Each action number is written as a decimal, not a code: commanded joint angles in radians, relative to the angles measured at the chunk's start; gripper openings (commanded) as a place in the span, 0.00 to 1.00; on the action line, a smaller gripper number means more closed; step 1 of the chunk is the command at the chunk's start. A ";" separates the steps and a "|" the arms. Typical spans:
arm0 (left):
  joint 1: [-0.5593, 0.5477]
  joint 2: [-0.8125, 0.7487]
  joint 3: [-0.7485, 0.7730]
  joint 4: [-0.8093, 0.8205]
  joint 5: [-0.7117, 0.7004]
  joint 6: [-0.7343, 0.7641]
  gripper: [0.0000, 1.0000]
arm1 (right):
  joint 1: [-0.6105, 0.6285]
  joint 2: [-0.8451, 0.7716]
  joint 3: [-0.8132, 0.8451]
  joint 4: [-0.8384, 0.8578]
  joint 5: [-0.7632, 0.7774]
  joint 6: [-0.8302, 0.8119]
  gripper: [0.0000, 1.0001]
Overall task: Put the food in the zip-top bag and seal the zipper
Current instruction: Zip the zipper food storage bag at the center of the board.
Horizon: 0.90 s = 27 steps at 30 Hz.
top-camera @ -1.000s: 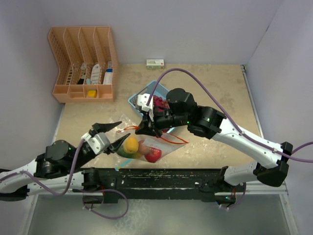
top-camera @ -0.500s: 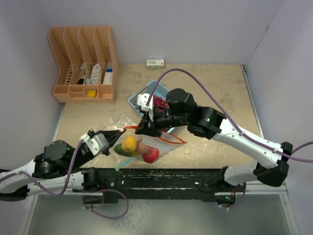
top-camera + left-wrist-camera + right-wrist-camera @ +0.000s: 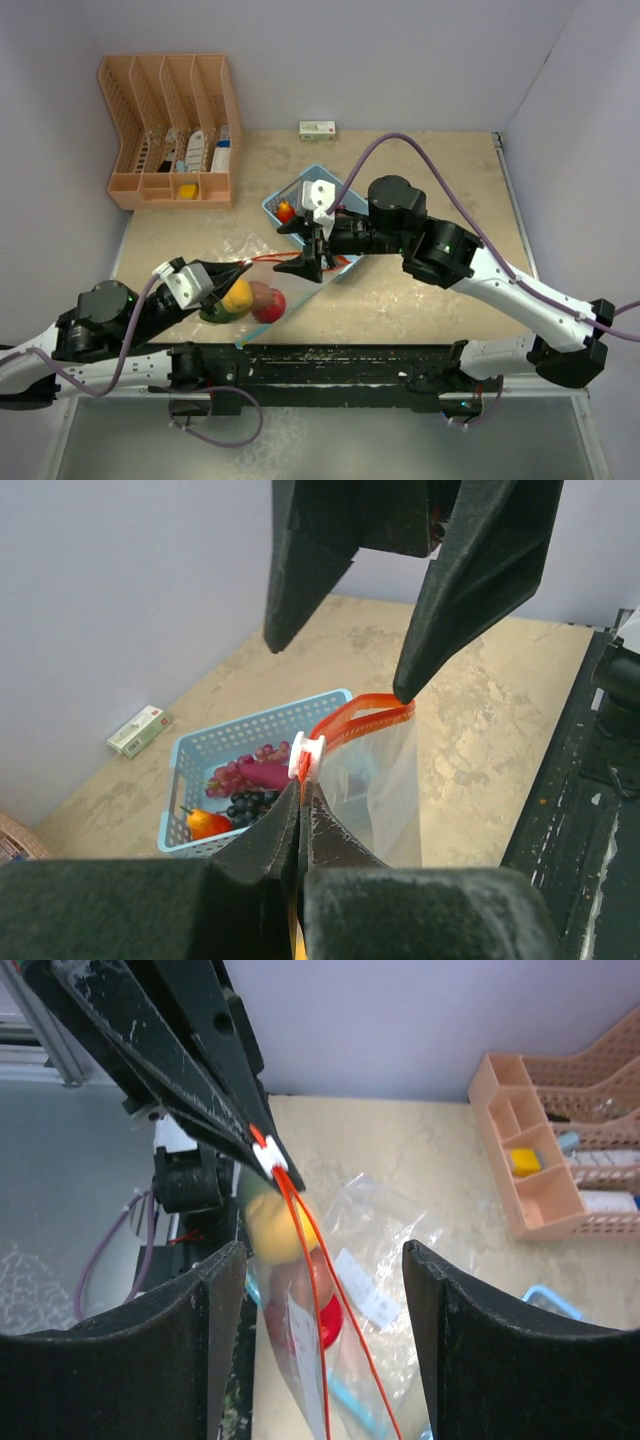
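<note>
Left end effector (image 3: 243, 268) pinching zipper edge (image 3: 355, 712) of bag (image 3: 385, 780), right end effector (image 3: 302, 247) spread wide nearby

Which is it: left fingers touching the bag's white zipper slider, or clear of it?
Touching. Left wrist view: the left fingers are shut on the zip-top bag's orange zipper, with the white slider pressed right at their tips, no gap.

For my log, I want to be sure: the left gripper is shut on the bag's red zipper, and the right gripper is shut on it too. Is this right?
Only the left gripper is shut on the red zipper. The right gripper is open; the right wrist view shows its fingers spread wide.
</note>
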State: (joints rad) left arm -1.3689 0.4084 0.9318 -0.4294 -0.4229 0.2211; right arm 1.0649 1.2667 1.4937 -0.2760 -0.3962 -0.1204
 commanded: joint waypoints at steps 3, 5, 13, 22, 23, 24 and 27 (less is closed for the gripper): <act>0.000 0.066 0.074 -0.014 0.022 -0.057 0.00 | -0.003 0.063 0.052 0.148 -0.107 -0.059 0.65; 0.000 0.068 0.070 -0.005 0.023 -0.061 0.00 | -0.002 0.078 0.059 0.161 -0.121 -0.062 0.64; -0.001 0.075 0.046 -0.004 0.016 -0.073 0.00 | -0.002 0.078 0.056 0.172 -0.219 -0.070 0.58; 0.000 0.086 0.026 0.005 0.021 -0.065 0.00 | -0.002 0.079 0.044 0.170 -0.245 -0.080 0.55; -0.001 0.084 0.023 0.009 0.019 -0.065 0.00 | -0.002 0.082 0.046 0.169 -0.245 -0.082 0.53; 0.000 0.082 0.020 0.013 0.020 -0.064 0.00 | -0.002 0.086 0.048 0.167 -0.250 -0.084 0.50; 0.000 0.077 0.020 0.012 0.020 -0.067 0.00 | -0.002 0.103 0.065 0.148 -0.263 -0.090 0.31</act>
State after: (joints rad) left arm -1.3689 0.4877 0.9497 -0.4744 -0.4133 0.1673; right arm 1.0649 1.3670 1.5105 -0.1516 -0.6212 -0.1921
